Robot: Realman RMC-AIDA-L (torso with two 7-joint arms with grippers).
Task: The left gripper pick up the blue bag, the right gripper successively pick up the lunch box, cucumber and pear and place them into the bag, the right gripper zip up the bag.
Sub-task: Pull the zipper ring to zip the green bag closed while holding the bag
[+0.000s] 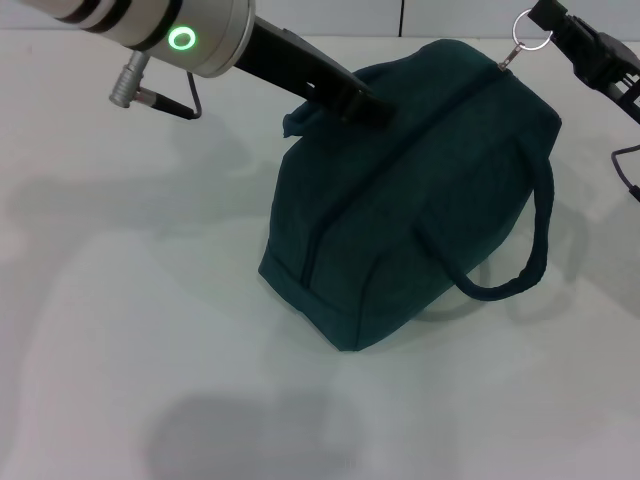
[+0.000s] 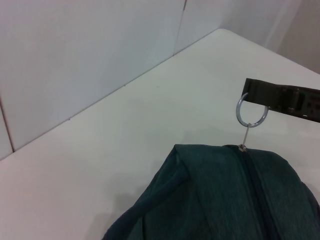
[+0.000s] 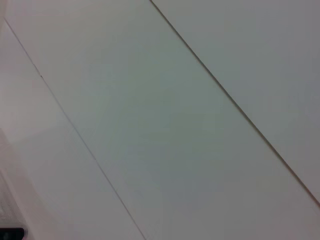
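The blue bag (image 1: 400, 210) stands on the white table, its long zipper (image 2: 252, 180) drawn shut along the top. My left gripper (image 1: 365, 108) is at the bag's far top edge, closing on the fabric there. My right gripper (image 1: 545, 25) is above the bag's far right end, shut on the metal ring pull (image 1: 532, 38). The ring pull (image 2: 251, 112) is lifted on its link, and the left wrist view shows it hanging from the right gripper's dark finger (image 2: 282, 97). One loop handle (image 1: 525, 265) hangs down the near side. The lunch box, cucumber and pear are not in view.
The white table (image 1: 130, 300) stretches out in front of and to the left of the bag. A white panelled wall (image 2: 90, 50) runs along the table's far edge. A black cable (image 1: 628, 170) hangs at the right edge. The right wrist view shows only wall panels.
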